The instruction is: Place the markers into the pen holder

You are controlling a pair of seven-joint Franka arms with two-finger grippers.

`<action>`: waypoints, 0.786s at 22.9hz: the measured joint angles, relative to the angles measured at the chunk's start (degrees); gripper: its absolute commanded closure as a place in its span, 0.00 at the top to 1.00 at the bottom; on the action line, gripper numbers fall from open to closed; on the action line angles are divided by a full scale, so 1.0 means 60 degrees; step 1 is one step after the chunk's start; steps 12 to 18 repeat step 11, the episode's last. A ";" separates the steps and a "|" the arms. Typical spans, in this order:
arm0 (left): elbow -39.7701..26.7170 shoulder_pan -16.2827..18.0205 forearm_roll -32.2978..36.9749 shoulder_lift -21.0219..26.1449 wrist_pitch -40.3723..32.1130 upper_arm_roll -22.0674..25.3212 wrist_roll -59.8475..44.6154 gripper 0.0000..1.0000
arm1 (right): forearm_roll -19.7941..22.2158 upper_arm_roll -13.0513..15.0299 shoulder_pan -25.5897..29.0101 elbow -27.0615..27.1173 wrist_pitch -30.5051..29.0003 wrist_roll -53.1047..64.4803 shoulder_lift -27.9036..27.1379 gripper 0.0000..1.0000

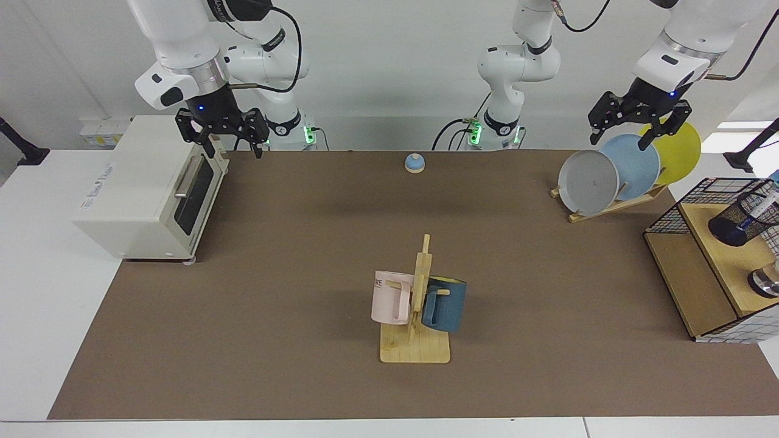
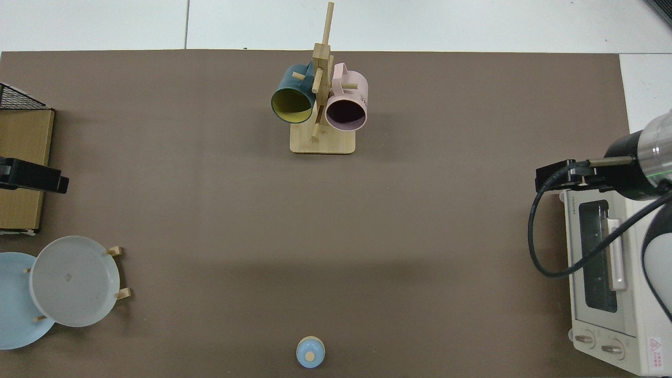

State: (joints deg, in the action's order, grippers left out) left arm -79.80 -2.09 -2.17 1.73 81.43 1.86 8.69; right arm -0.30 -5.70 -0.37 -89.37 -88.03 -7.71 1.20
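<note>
Black mesh makes the pen holder (image 1: 744,218), which stands tilted on the wooden shelf (image 1: 724,255) at the far side of the facing view, well below and to the outside of the left gripper (image 1: 625,126). One marker (image 1: 762,204) with a white body sticks out of the holder's mouth; its cap I cannot make out clearly.

The left gripper hangs in the air above the plate rack (image 1: 608,205), just over the blue plate (image 1: 633,165) and in front of the yellow plate (image 1: 680,152), with the grey plate (image 1: 587,181) lower beside it. Its fingers are spread wide and hold nothing. In the top view only a dark part of this arm (image 2: 32,176) shows over the shelf edge.

The right gripper (image 1: 226,135) waits above the top front corner of the toaster oven (image 1: 146,188). Its fingers are also apart and empty.

Between the two grippers, far from both, the mug stand (image 1: 417,316) carries a pink mug (image 1: 391,297) and a dark blue mug (image 1: 445,304). A small bell (image 1: 414,162) sits on the brown mat (image 1: 304,255) near the arm bases.
</note>
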 measured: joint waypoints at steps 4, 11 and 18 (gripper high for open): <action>0.0000 0.0000 0.0000 0.0000 0.0000 -0.0051 -0.0271 1.00 | 0.0000 0.0000 0.0000 0.0000 0.0000 0.0000 0.0000 1.00; 0.0000 0.0000 0.0000 0.0000 -0.0005 -0.0053 -0.0329 1.00 | 0.0000 0.0000 0.0000 0.0000 0.0000 0.0000 0.0000 1.00; 0.0000 0.0000 0.0000 0.0000 -0.0005 -0.0053 -0.0329 1.00 | 0.0000 0.0000 0.0000 0.0000 0.0000 0.0000 0.0000 1.00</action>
